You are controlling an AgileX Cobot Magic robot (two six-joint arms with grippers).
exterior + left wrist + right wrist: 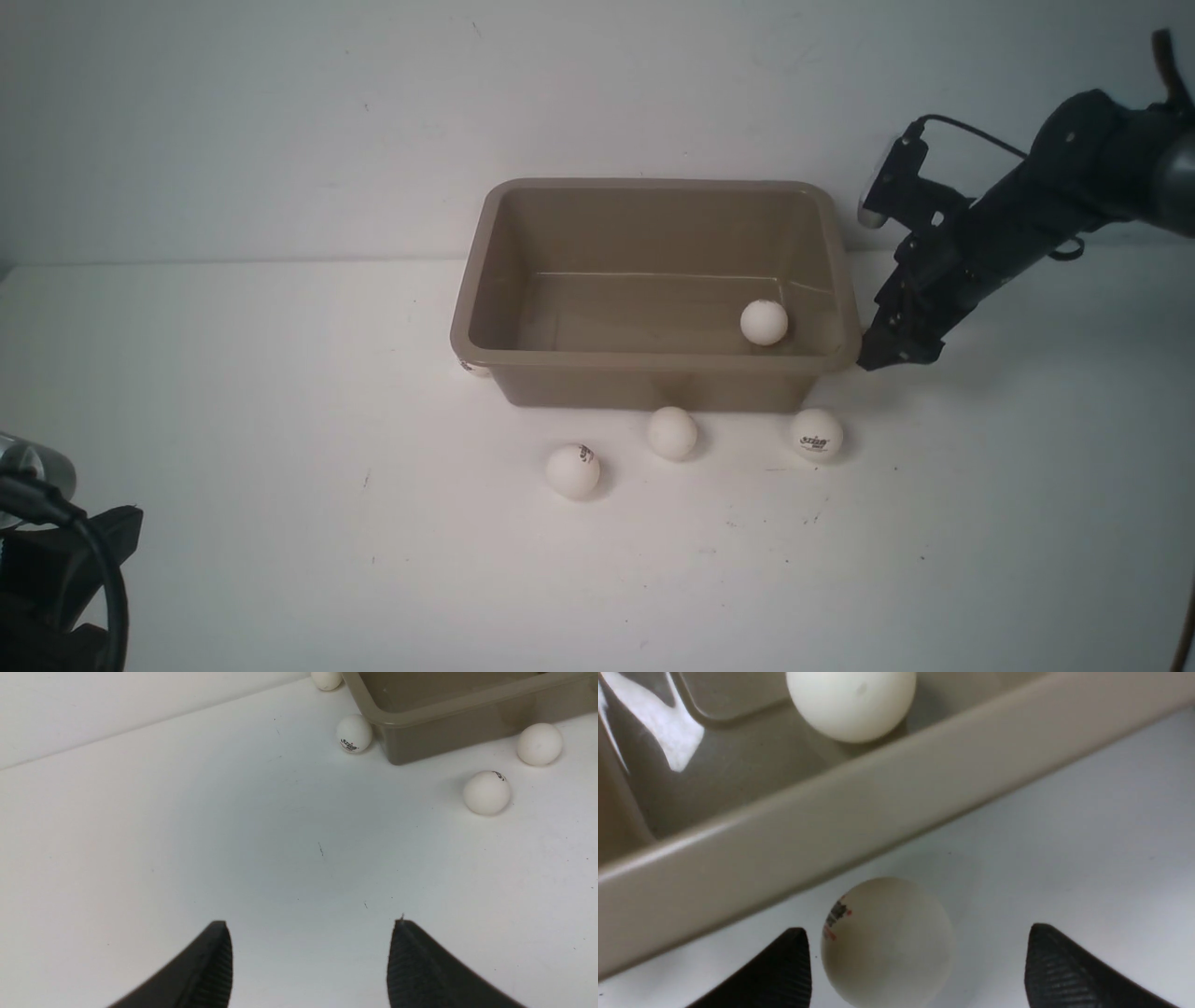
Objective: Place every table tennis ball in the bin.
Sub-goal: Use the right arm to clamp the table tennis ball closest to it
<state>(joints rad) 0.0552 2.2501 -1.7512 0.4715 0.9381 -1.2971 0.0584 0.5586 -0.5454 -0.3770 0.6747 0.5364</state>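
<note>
The small, smooth white table tennis ball with a printed logo (887,942) lies on the white table (280,420) just beside the rectangular taupe plastic bin (653,360), off-centre towards one finger. A closing stroke could knock it rolling, or catch the flared rim and shift the bin. The black right gripper (917,928) reaches down at the bin's near right corner with its jaws wide and empty, while one plain white ball (764,322) sits inside and the black left gripper (310,926) hangs spread and empty over bare table.
</note>
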